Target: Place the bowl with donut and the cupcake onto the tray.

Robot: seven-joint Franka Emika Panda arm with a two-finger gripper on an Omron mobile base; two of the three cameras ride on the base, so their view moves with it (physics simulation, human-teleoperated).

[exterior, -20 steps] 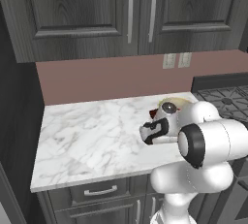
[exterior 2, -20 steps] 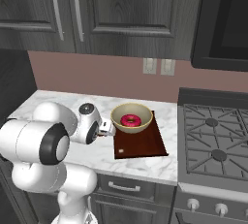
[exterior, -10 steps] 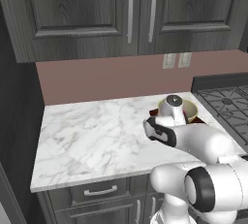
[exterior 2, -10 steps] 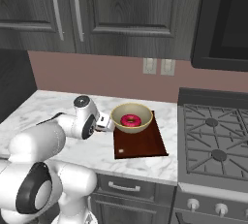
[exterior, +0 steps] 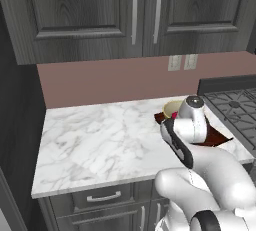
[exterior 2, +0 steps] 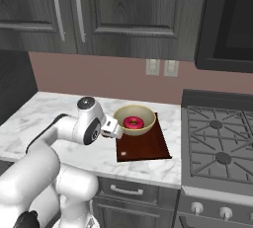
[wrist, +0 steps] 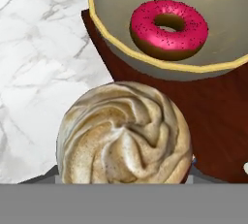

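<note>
Holding cupcake (wrist: pixel 125 133) in gripper (exterior 2: pixel 112 129), by the look of it: swirl sits right at the claw, fingertips hidden under the frosting, jaws part-way closed around it rather than wide apart. Hanging over the left edge of tray (wrist: pixel 213 116), half above marble counter (wrist: pixel 38 63), half above the board. Bowl (wrist: pixel 116 5) already on the tray's far end with donut (wrist: pixel 155 36) inside, rim just beside the cupcake.

Risks from here, as judged:
- Releasing at this spot: likely lands straddling the tray edge, then tips or rolls onto the counter. Needs shifting further over the board first.
- Shifting toward the bowl: little clearance, so a finger or the wrapper could clip the thick rim and shove bowl and donut off the far side.
- Dropping from height: small, top-heavy, probably topples on landing. Better lowered close to the board before opening.
- Gripping soft frosting instead of the wrapper: possible slip or sticking on release. Contact point not visible, so cannot confirm.
</note>
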